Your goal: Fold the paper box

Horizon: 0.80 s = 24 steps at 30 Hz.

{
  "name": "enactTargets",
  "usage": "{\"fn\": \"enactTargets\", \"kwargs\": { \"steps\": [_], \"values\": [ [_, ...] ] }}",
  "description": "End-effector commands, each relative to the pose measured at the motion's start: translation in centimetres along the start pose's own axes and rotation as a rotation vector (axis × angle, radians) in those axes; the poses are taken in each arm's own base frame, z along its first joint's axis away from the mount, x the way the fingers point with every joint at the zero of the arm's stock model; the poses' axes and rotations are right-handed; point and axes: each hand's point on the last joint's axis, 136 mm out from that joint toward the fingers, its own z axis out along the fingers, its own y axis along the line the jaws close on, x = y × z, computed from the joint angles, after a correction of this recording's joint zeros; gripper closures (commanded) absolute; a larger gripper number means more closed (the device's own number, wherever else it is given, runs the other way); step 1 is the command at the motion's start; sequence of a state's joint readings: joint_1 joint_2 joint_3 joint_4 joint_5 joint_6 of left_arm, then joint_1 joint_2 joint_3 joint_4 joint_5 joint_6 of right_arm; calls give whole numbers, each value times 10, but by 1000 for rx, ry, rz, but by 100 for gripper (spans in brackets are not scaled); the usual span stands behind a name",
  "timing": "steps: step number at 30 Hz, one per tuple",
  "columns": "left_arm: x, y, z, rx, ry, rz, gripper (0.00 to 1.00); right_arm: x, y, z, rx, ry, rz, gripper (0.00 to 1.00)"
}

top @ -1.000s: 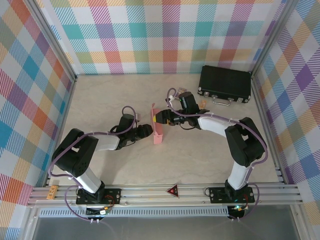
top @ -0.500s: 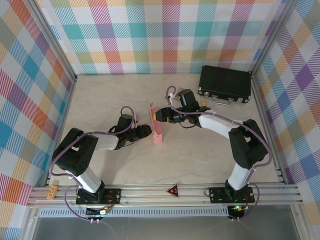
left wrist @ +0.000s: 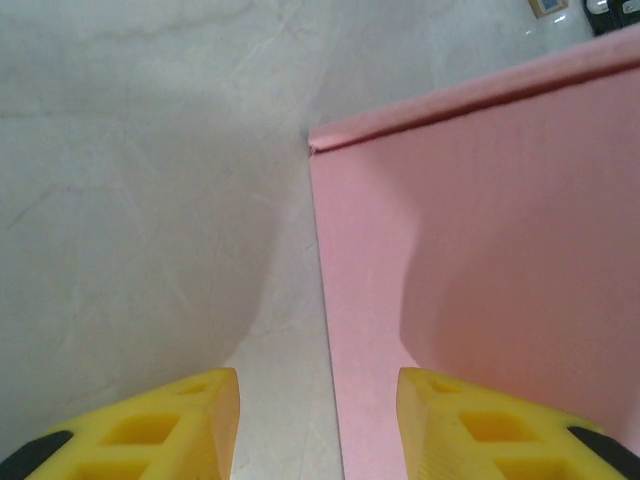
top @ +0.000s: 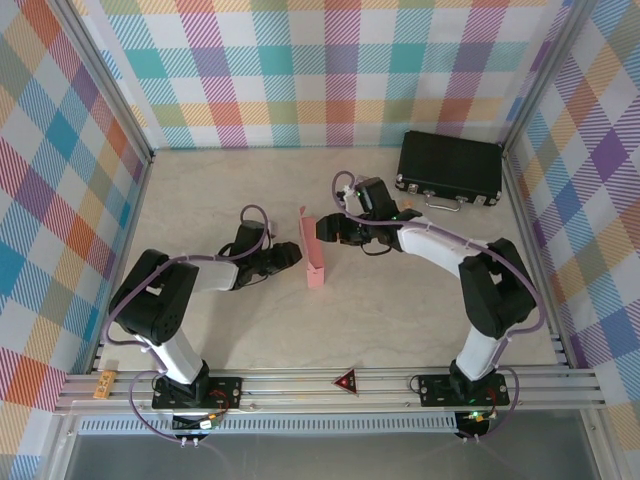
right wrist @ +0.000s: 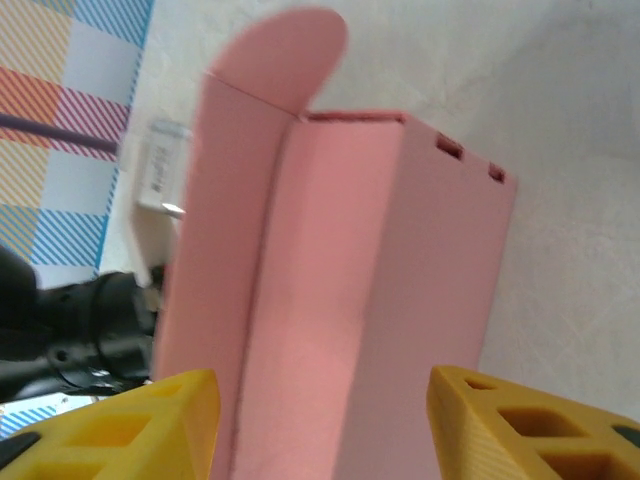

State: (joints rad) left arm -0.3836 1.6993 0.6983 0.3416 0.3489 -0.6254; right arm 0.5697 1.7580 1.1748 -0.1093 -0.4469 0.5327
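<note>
Evidently the pink paper box (top: 313, 254) stands on edge in the middle of the tabletop (top: 380, 312), between the two arms and half-formed with a rounded flap sticking up, so each arm can work it from its own side. The left end effector (left wrist: 318, 410) is spread, one finger at the box's wall and the other over bare tabletop, probably to brace it. The right end effector (right wrist: 322, 420) straddles the box with fingers apart, though I cannot tell whether it pinches.

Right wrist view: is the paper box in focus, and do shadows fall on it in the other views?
Right wrist view: the paper box is soft, its edges smeared. Left wrist view: sharper, with a soft grey shadow on its pink wall. Top external view: even light, faint shadows.
</note>
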Motion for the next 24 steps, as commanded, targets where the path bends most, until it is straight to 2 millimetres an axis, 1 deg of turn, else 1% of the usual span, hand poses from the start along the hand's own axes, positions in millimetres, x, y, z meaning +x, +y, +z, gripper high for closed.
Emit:
{"fn": "enactTargets", "kwargs": {
  "steps": [1,4,10,14,17,22,24],
  "values": [
    [-8,-2,5,1,17,31,55,5,5,10,-50,61,19,42],
    [-11,-6,11,5,36,41,56,9,-2,17,-43,79,41,43],
    [-13,-13,20,27,79,55,57,17,-20,23,5,79,110,47],
    [-13,-14,21,27,91,56,58,27,-37,26,70,70,185,51],
    [-17,-18,16,23,80,66,58,34,-48,25,108,61,219,53],
    [-28,-28,-1,-2,54,106,57,40,-59,20,159,34,254,53],
    [-33,-33,-9,-11,38,122,56,42,-61,20,163,35,255,53]
  ]
}}
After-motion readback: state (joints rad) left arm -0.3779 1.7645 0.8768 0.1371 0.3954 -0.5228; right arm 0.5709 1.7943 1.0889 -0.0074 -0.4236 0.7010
